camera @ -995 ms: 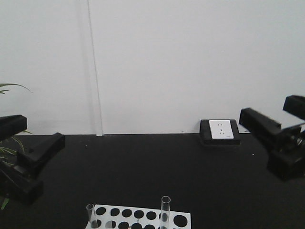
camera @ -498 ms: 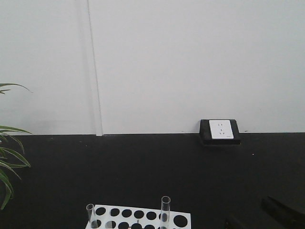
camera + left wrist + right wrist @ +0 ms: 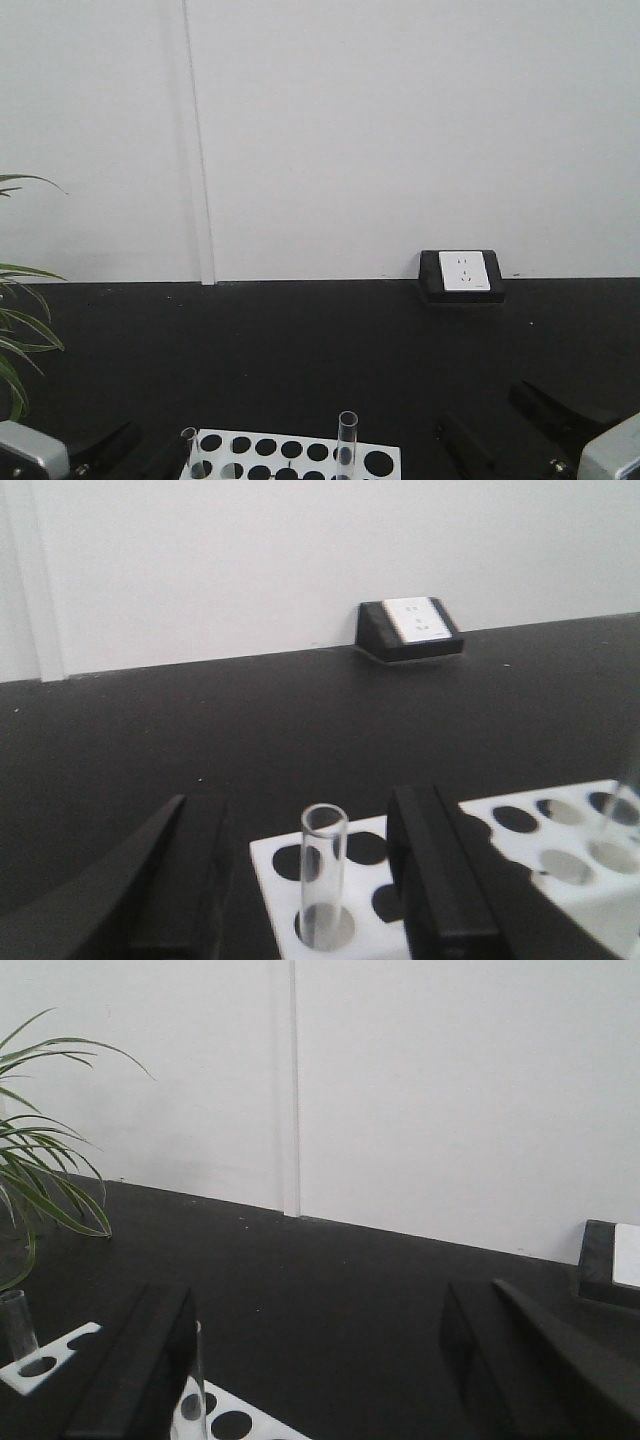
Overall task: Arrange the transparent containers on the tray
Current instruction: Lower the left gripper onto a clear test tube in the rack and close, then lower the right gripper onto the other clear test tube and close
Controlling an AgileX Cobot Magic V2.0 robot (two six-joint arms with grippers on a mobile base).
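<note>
one clear tube [image 3: 323,875] stands upright in the corner hole of the white rack [image 3: 75,1340], between the spread jaws of the left gripper [image 3: 310,810], untouched. a second tube [image 3: 347,440] stands mid-rack. farther right, the right gripper [image 3: 318,1300] hovers spread, empty.

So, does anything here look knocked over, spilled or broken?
Nothing stands out. The corner test tube and the other test tube stand upright in the white rack, and the black table shows no spill. The tray isn't in view.

Test tube [image 3: 347,440] standing in rack [image 3: 300,458] (socket [image 3: 462,272] behind)
</note>
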